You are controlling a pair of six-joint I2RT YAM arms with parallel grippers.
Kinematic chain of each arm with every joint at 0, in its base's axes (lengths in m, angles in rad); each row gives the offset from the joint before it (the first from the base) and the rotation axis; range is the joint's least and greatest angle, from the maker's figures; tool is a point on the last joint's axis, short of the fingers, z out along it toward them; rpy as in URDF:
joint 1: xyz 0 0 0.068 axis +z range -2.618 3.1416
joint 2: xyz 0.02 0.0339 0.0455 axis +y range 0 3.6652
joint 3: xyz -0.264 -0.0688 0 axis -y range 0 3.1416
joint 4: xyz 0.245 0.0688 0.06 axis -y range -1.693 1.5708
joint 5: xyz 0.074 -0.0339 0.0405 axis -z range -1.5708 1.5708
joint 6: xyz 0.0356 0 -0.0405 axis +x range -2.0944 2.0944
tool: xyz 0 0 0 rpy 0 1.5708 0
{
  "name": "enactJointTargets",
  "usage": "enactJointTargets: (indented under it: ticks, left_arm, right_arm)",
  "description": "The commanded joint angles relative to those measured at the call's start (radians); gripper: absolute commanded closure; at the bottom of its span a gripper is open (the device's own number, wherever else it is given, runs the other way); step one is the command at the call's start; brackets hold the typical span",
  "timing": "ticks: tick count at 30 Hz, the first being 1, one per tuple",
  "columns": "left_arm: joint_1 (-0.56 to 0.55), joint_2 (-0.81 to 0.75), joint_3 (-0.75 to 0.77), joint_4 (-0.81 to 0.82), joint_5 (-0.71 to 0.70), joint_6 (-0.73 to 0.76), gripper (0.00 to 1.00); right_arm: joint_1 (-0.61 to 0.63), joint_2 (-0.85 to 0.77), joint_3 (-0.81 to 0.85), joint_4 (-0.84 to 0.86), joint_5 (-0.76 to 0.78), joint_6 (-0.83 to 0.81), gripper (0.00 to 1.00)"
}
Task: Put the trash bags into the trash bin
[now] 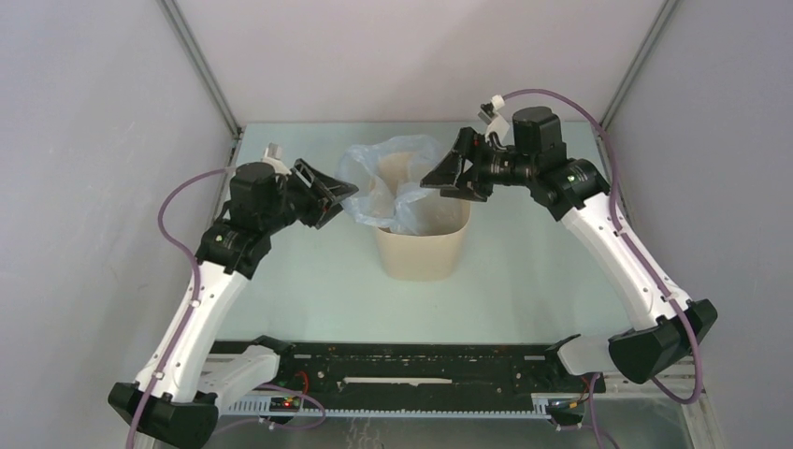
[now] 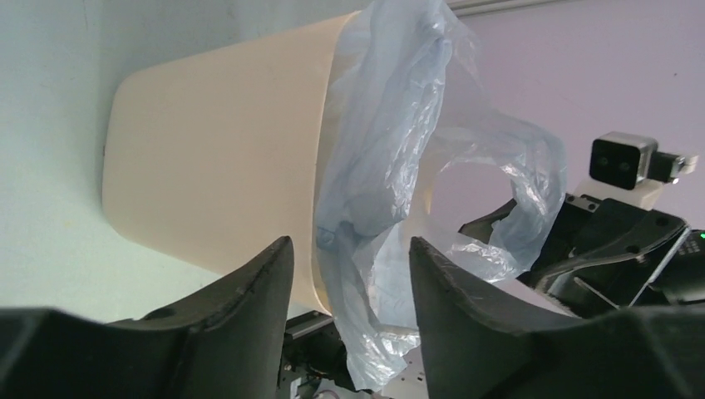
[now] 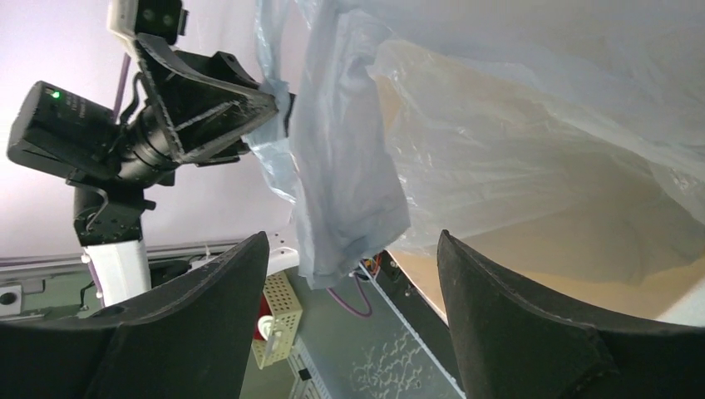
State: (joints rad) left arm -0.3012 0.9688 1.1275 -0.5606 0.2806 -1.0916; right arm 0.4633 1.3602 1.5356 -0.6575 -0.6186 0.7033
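Note:
The beige trash bin (image 1: 421, 248) stands upright mid-table. The pale-blue trash bag (image 1: 393, 178) sits in its mouth, bunched and spilling over the left and far rim. My left gripper (image 1: 338, 192) is at the bin's left rim beside the bag. In the left wrist view its jaws (image 2: 350, 243) are open, with the bag (image 2: 391, 125) hanging past them off the bin (image 2: 216, 150). My right gripper (image 1: 441, 178) hovers at the bin's right rim. It is open (image 3: 352, 235), and a fold of the bag (image 3: 349, 166) dangles ahead of it over the bin (image 3: 582, 258).
Grey walls and aluminium posts (image 1: 201, 70) enclose the table on three sides. A black rail (image 1: 411, 365) with wiring runs along the near edge between the arm bases. A perforated cream box (image 3: 278, 320) shows below in the right wrist view.

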Motion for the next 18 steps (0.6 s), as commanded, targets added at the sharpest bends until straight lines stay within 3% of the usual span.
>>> enactJointTargets:
  ticks: [1,4,8,10,12,13,18]
  left_arm:
    - [0.008,-0.018,-0.049,0.077,0.047,-0.023,0.46]
    - [0.008,-0.029,-0.078,0.128,0.055,-0.058,0.58]
    - [0.008,-0.065,-0.119,0.133,0.054,-0.069,0.72]
    - [0.008,-0.094,-0.151,0.129,0.049,-0.073,0.77]
    - [0.008,-0.122,-0.187,0.119,0.043,-0.076,0.86]
    - [0.010,-0.135,-0.203,0.104,0.039,-0.072,0.89]
    - [0.011,-0.146,-0.249,0.030,0.022,-0.020,1.00]
  right_arm:
    - [0.037,0.035,0.019,0.114,-0.022,0.044,0.18]
    - [0.064,0.064,0.037,0.143,-0.029,0.081,0.25]
    - [0.061,0.030,0.033,0.102,-0.034,0.063,0.50]
    - [0.042,-0.018,-0.017,0.075,-0.053,0.035,0.69]
    - [-0.018,-0.084,-0.069,-0.009,-0.074,-0.014,0.96]
    - [-0.056,-0.129,-0.104,-0.049,-0.076,-0.047,1.00]
    - [-0.201,-0.238,-0.181,-0.272,-0.158,-0.207,1.00]
